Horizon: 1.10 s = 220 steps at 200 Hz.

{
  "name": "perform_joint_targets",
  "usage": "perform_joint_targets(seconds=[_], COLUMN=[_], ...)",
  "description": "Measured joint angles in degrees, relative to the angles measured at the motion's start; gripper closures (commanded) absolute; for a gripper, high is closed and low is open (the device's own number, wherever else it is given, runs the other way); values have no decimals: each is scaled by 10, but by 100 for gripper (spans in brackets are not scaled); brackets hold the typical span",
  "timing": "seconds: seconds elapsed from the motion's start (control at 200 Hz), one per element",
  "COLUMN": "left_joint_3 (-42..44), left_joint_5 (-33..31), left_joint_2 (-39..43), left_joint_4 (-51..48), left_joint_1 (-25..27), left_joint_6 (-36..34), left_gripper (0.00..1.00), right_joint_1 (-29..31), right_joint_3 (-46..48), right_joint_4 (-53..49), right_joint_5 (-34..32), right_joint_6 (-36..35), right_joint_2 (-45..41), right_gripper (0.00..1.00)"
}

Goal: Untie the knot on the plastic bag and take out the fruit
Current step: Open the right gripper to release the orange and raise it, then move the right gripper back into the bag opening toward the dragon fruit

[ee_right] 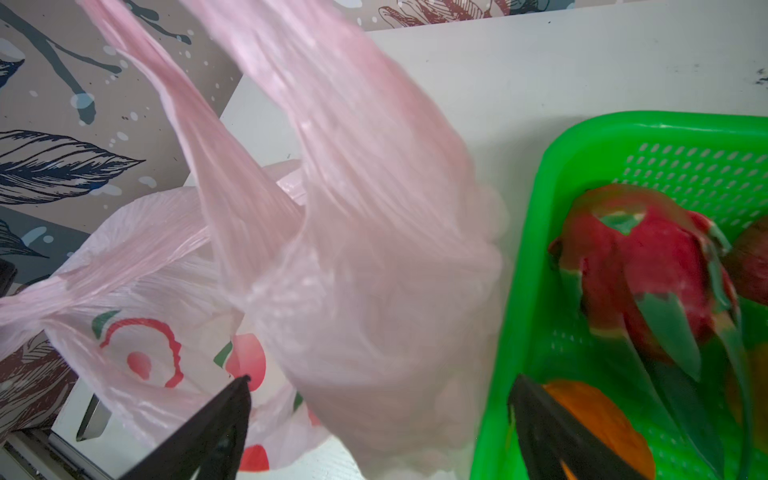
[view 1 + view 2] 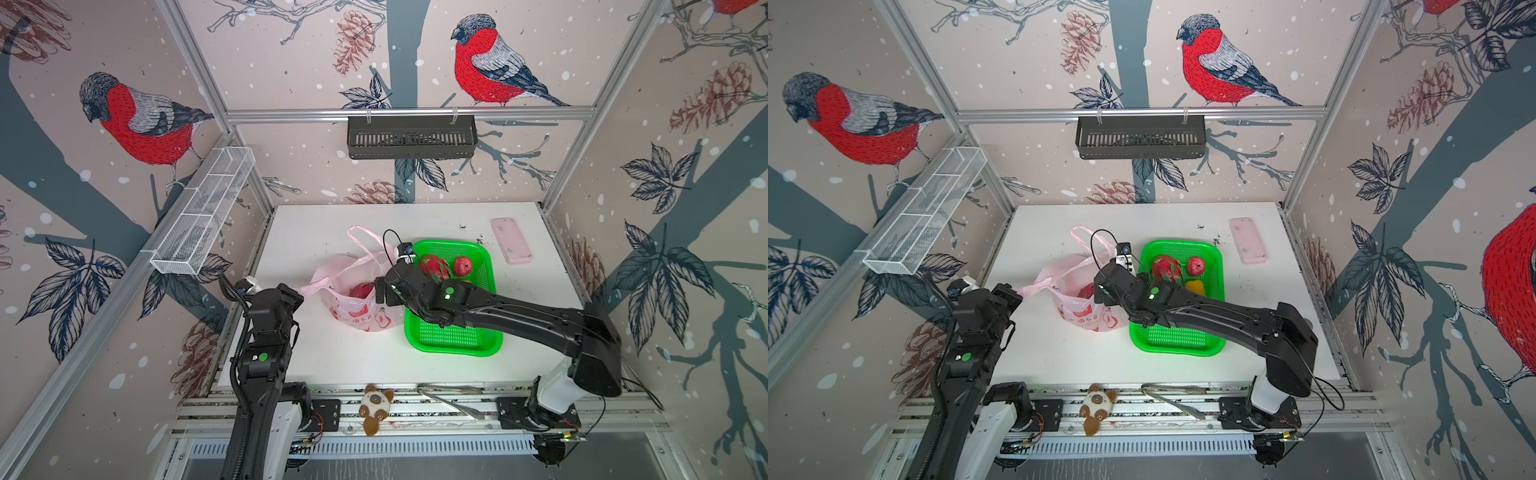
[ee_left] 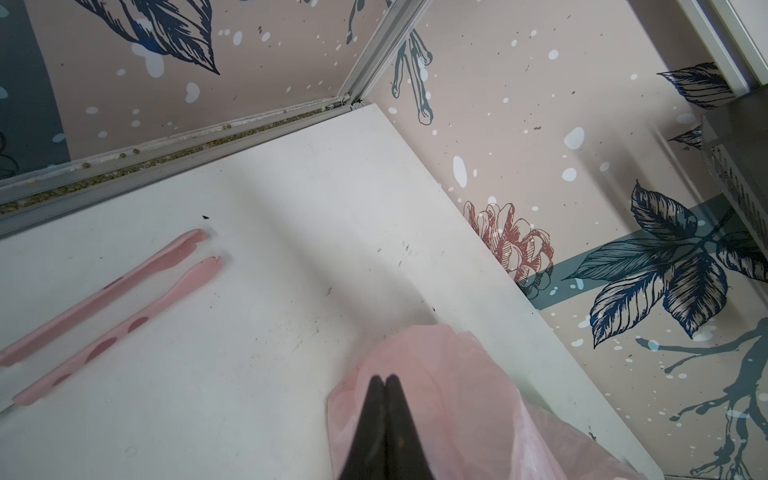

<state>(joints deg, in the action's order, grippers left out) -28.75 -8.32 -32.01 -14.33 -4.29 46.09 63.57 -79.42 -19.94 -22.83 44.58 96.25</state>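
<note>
Pinches one handle (image 2: 318, 286) of the bag (image 2: 365, 318) with the left jaws, pressed together, to pull its mouth open on the desk (image 2: 332, 361). Hangs the right jaws spread wide at the mouth, ready to reach in (one dragon fruit (image 2: 360, 290) sits inside), just beside the basket (image 2: 453, 350).

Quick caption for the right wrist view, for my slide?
Open right gripper over the plastic bag, beside the green basket holding a dragon fruit and an orange fruit.
</note>
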Motion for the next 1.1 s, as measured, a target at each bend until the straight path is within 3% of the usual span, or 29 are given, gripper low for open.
perform_joint_targets(seconds=[0.125,0.185,0.29,0.455,0.826,0.886,1.101], left_joint_3=[0,0,0,-1,5,7,7], left_joint_5=[5,5,5,6,89,105,147], left_joint_2=[13,24,43,64,114,120,144], left_joint_4=[-9,-17,-29,-53,-116,-129,-161], left_joint_1=[-1,-2,-5,-5,-5,-5,-5], left_joint_6=[0,1,7,21,70,79,95], left_gripper=[100,100,100,100,100,100,100], right_joint_1=[-28,-40,-59,-94,-139,-146,-148], right_joint_3=[-47,-59,-83,-141,-310,-332,-326], right_joint_4=[5,10,24,63,97,100,96], right_joint_5=[18,26,59,119,259,278,302], right_joint_6=[-13,-23,-54,-116,-256,-271,-295], right_joint_2=[55,73,99,152,285,298,287], right_gripper=[52,64,74,79,78,70,27])
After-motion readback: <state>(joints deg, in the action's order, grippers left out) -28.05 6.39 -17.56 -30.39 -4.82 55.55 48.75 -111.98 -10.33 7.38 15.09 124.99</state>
